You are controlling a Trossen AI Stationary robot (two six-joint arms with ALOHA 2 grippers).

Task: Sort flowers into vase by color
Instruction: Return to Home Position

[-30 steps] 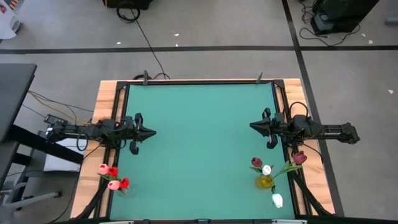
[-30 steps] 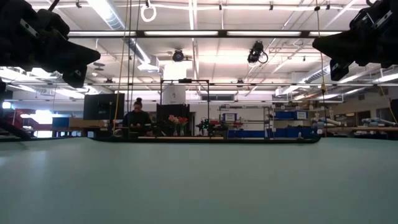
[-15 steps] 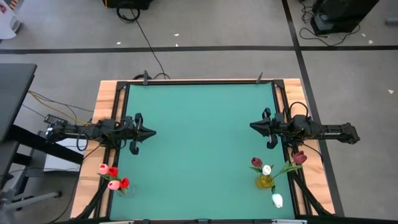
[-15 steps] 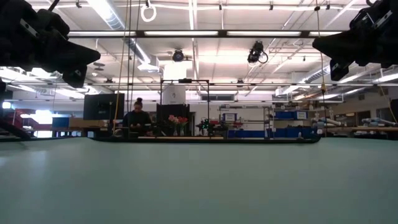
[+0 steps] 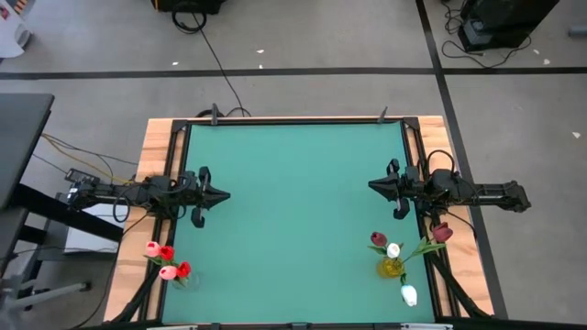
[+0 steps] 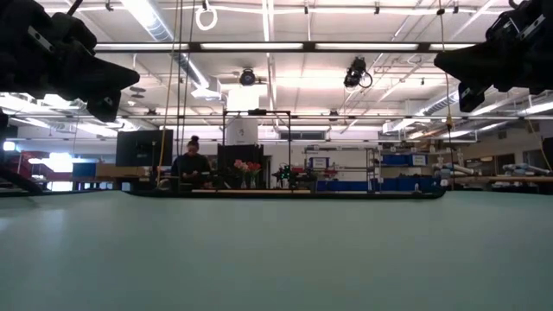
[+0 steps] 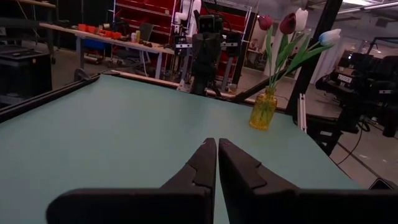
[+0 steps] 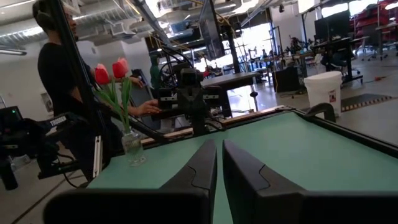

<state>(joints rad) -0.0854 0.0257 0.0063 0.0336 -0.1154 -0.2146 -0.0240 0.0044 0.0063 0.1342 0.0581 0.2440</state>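
Two bunches stand sorted: red and pink tulips (image 5: 166, 260) in a clear vase (image 8: 132, 148) by the left arm, maroon and white tulips (image 5: 379, 240) in a yellow vase (image 5: 392, 268) by the right. Left gripper (image 5: 223, 194) and right gripper (image 5: 372, 186) hover well apart, jaws pressed together, empty. A brushing arm could topple the splayed right-hand stems

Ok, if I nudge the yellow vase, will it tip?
Probably tips easily: the yellow vase looks small and narrow under tall tulips that splay outward. Likely light too, given its small body, so a push may slide it first.
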